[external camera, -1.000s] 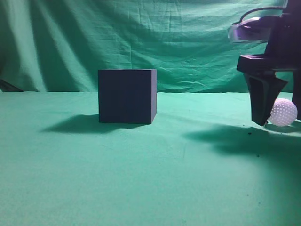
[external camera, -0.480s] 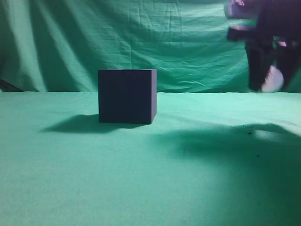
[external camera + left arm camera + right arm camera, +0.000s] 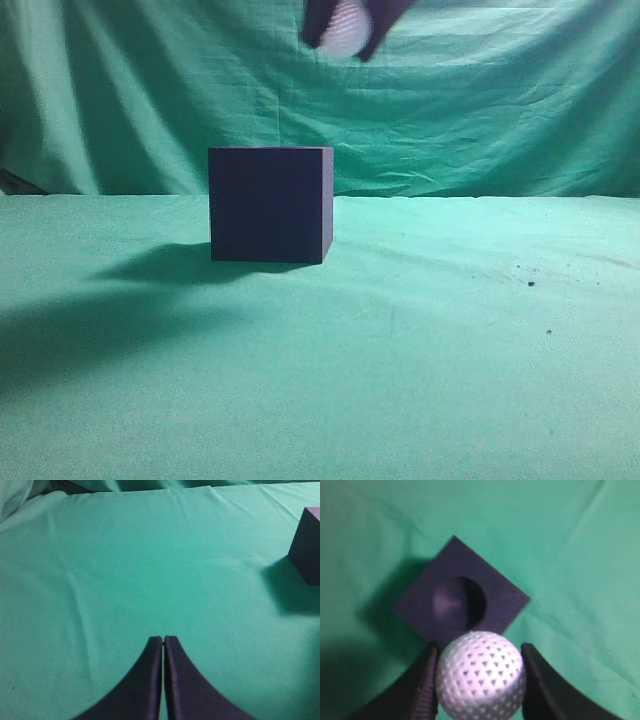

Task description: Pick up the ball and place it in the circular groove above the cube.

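Your right gripper is closed around the ball, a finger pressed on each side, high in the air. The cube sits on the desk below it, its round groove empty. Your left gripper has its fingers together, holding nothing. Wrinkled green cloth covers the desk and backdrop.

Green cloth-covered surface spreads across the whole lower part of my exterior view, lightly creased. A few small dark specks lie on it toward the right. A broad soft shadow falls across its left side. Behind it hangs a wrinkled green fabric backdrop, folds running downward and bunching at far left. My left wrist view shows the same cloth, long shallow creases, far edge rumpled.
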